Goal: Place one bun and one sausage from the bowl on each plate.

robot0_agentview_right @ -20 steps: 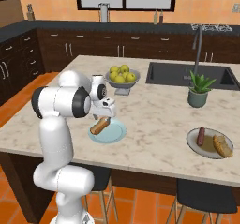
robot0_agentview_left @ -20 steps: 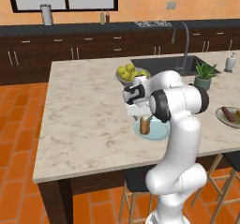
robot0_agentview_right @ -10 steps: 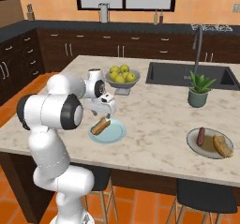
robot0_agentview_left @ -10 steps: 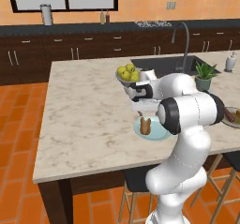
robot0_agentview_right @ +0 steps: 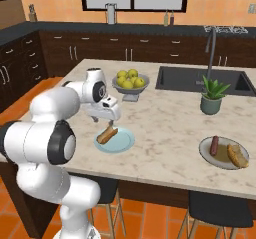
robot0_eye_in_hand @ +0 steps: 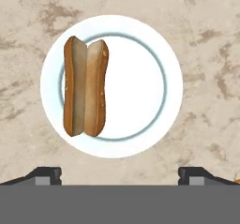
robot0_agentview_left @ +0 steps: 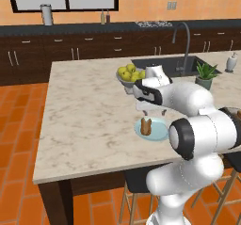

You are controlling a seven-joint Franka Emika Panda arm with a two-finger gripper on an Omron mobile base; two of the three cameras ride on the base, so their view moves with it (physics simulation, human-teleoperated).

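Note:
A split bun [robot0_eye_in_hand: 86, 93] lies on the left half of a pale plate [robot0_eye_in_hand: 173, 92], straight below my gripper [robot0_eye_in_hand: 120, 175]. The jaws stand open and hold nothing. From the base, the gripper [robot0_agentview_left: 153, 111] [robot0_agentview_right: 104, 120] hovers a little above this plate [robot0_agentview_left: 160, 133] [robot0_agentview_right: 125, 142] and the bun [robot0_agentview_left: 146, 126] [robot0_agentview_right: 107, 134] near the counter's front edge. A second plate [robot0_agentview_right: 223, 164] at the right carries a sausage [robot0_agentview_right: 214, 145] beside a bun [robot0_agentview_right: 237, 154]. The bowl is in view.
A grey footed bowl of yellow-green fruit [robot0_agentview_left: 129, 74] [robot0_agentview_right: 129, 81] stands just behind the gripper. A potted plant [robot0_agentview_left: 205, 74] [robot0_agentview_right: 212, 96] and the sink [robot0_agentview_left: 164, 63] [robot0_agentview_right: 197, 80] with its tall tap lie further right. Bare marble stretches to the left.
The arm's elbow and shoulder have swung round towards the cameras. The hand has stayed over the plate with its jaws open, and the bun has not moved.

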